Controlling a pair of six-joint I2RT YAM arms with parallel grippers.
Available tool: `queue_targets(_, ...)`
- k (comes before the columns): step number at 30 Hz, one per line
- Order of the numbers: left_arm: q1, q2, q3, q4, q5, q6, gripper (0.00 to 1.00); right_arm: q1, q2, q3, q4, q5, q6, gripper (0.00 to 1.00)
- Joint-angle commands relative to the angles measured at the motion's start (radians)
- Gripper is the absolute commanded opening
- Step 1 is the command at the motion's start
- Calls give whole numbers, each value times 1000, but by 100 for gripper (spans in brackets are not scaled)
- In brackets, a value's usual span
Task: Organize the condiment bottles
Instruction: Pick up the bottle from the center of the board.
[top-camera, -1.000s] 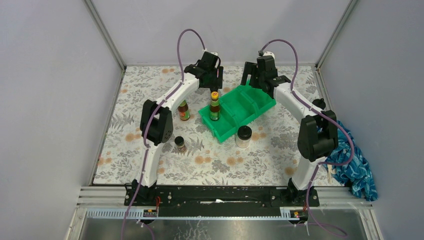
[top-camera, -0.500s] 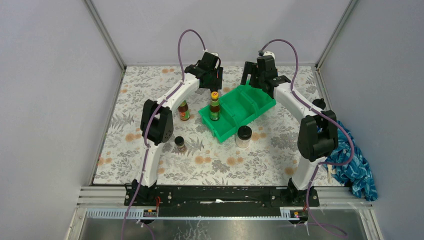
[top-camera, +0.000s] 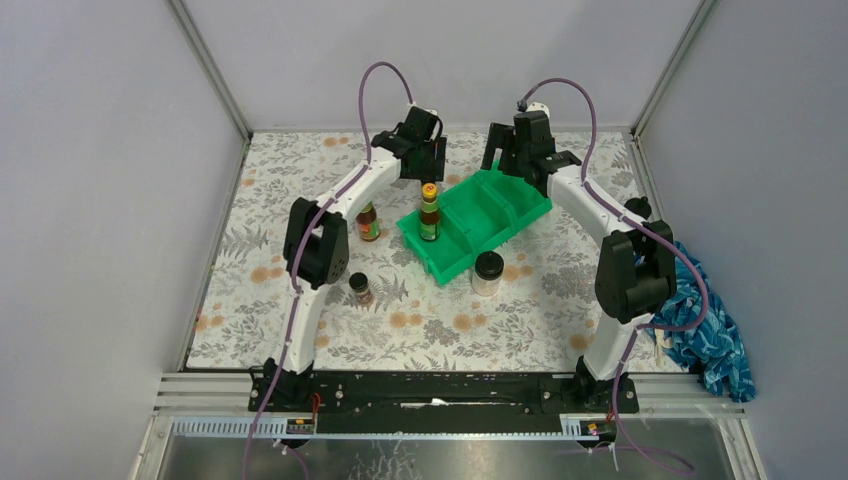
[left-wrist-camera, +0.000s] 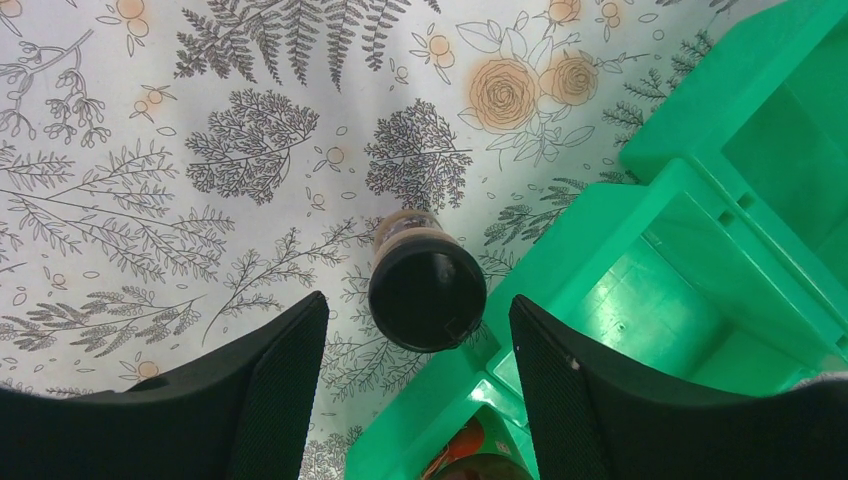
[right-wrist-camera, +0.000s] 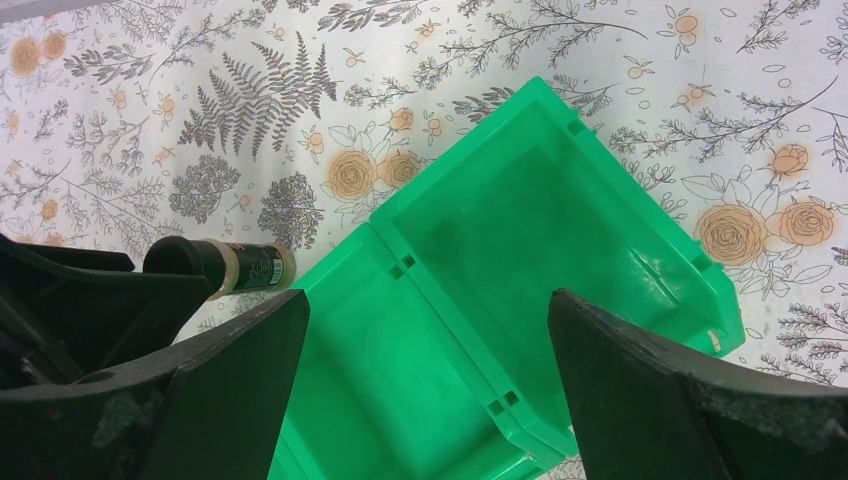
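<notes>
Jaws of the left gripper (left-wrist-camera: 417, 298) are set apart above a dark black-capped jar (left-wrist-camera: 427, 300), upright on the table (left-wrist-camera: 150, 150) just beside the green bin (left-wrist-camera: 700, 240). The right gripper (right-wrist-camera: 428, 298) is spread wide over two empty compartments; a yellow-capped brown bottle (top-camera: 430, 215) is contained in the third.

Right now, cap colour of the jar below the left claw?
Black; the jar shows best in the left wrist view.

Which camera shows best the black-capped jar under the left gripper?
The left wrist view: the black-capped jar sits centred between the left gripper's open jaws. The right wrist view shows its side; overhead, the gripper hides it.
</notes>
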Motion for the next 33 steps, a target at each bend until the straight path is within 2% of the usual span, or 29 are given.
queue_targets(1, -1, 37, 36, -23, 12, 23, 71, -2, -11, 25, 29, 17, 6, 98)
queue_targets(33, -7, 31, 24, 13, 28, 30, 66, -2, 5, 21, 43, 9, 9, 98)
